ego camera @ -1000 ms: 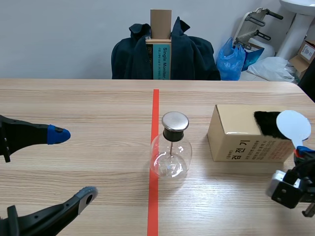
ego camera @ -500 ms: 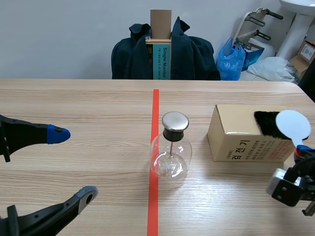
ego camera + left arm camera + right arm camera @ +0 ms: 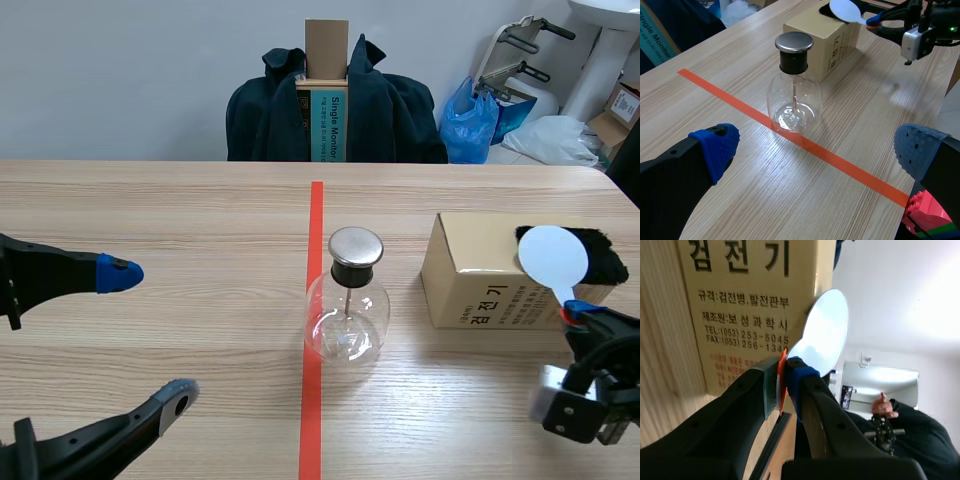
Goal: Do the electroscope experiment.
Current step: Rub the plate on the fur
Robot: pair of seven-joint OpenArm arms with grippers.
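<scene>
The electroscope is a clear glass flask with a black neck and a round metal cap, standing on the red tape line; it also shows ahead of my left gripper as the flask. My left gripper is open at the table's left, nothing between its fingers. My right gripper is shut on the handle of a white round paddle, whose disc stands in front of the black fur on the cardboard box. In the right wrist view the paddle rises from between my fingers, beside the box.
A chair draped with a dark jacket stands behind the table's far edge. Bags and clutter lie at the back right. A red block shows beside my left gripper's finger.
My right gripper has moved left and slightly toward the robot, carrying the paddle's disc leftward across the black fur. The left arm and the flask have not moved.
</scene>
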